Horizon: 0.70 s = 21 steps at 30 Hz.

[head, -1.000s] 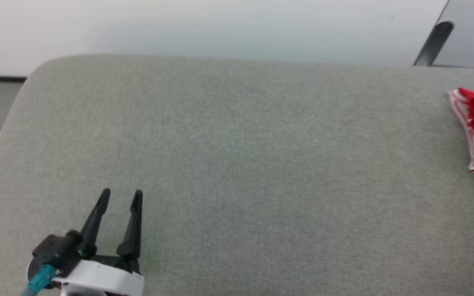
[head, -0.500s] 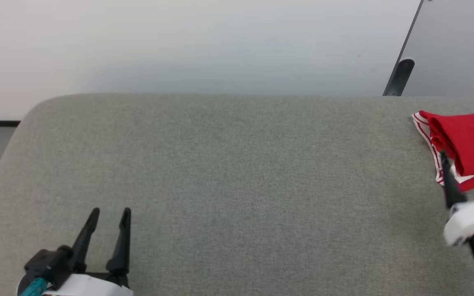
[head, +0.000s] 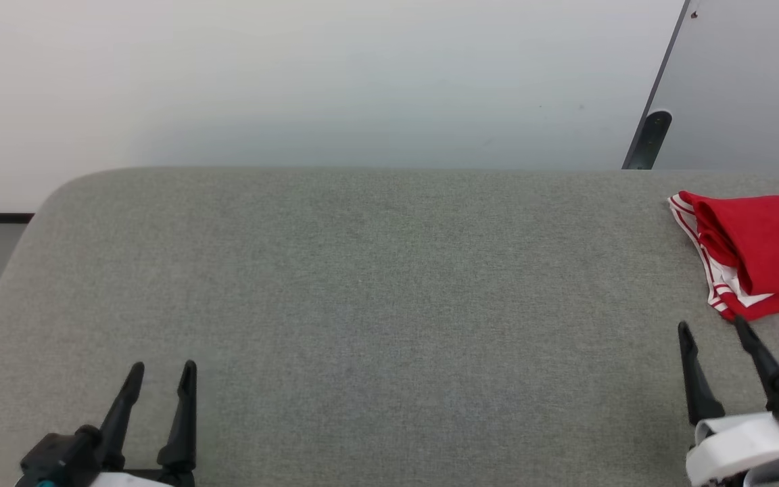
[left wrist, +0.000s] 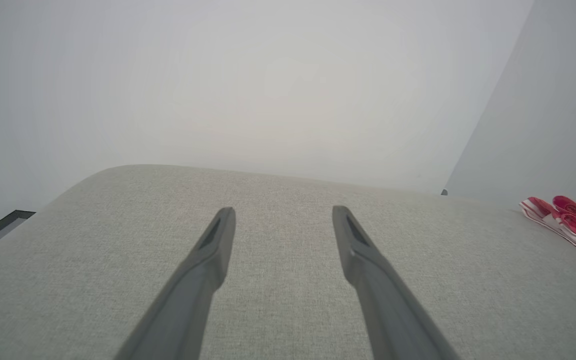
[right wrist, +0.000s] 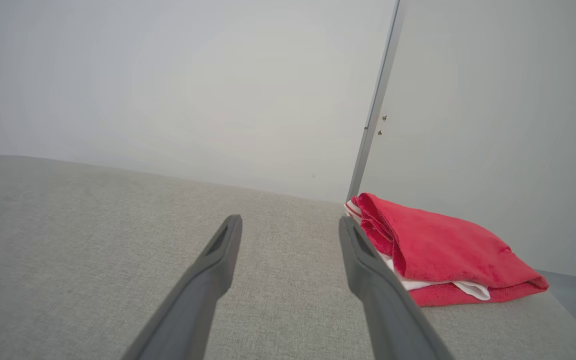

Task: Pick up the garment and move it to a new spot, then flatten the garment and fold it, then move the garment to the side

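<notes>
1. My right claw is spread wide and holds nothing. Its tips stop just short of the shirt's near edge, not touching it.
2. My left claw is just as wide and just as empty. It hovers clear above the bare pad, well apart from the shirt.
3. Half a second ago my right tips overlapped the shirt's near edge in the head view. Now they stand clear of it, so that arm has drawn back. My head has tipped too, so the whole view has shifted, but I judge the shirt itself has not moved.
4. With the shirt folded, let go and off to one side, I judge the task is all but done, with only the retreat left.
5. The shirt lies as a folded bundle at the pad's far right corner, near the grey panel.
6. Its long axis seems to run left to right across the pad. The striped-trim end points left, toward the pad's middle, and the head view's edge cuts off the other end.
</notes>
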Available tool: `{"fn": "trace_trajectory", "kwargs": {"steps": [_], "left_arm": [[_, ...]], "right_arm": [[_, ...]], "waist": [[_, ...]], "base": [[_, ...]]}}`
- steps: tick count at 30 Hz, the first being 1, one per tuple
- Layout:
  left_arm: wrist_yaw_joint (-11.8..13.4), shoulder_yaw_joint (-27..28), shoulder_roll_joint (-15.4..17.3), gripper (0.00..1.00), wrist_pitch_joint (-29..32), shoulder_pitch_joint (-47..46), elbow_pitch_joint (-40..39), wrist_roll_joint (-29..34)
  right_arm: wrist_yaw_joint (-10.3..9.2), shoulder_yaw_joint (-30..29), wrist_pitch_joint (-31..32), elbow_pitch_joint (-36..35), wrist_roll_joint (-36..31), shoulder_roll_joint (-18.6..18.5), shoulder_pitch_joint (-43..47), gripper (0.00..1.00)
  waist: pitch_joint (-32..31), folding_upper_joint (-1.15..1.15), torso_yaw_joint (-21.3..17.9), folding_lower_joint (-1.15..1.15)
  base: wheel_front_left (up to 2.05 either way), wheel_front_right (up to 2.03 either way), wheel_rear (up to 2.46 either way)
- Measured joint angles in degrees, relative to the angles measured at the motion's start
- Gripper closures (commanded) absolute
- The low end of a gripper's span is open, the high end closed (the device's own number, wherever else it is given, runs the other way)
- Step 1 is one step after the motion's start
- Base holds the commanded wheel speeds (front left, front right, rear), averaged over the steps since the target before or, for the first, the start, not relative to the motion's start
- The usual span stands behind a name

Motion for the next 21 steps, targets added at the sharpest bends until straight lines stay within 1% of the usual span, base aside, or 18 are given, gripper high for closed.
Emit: {"fn": "trace_trajectory", "kwargs": {"steps": [9, 16, 21], "left_arm": [[0.00, 1.26, -0.14, 0.00, 0.00, 1.52, -1.33, 0.03], [0.00, 1.82, -0.36, 0.00, 0.00, 2.03, -1.85, 0.34], [0.00, 1.18, -0.16, 0.00, 0.00, 2.14, -1.60, 1.04]], "right_arm": [[0.00, -0.66, -0.01, -2.65, -0.65, 2.33, 4.65, 0.00], [0.00, -0.57, -0.01, -3.18, -0.91, 2.75, 5.09, 0.00], [0.00, -0.57, -0.01, -3.41, -0.97, 2.92, 5.22, 0.00]], "waist": [[-0.28, 0.00, -0.13, 0.00], [-0.37, 0.00, -0.45, 0.00], [-0.47, 0.00, -0.42, 0.00]], "base": [[0.00, 0.00, 0.00], [0.00, 0.00, 0.00], [0.00, 0.00, 0.00]]}}
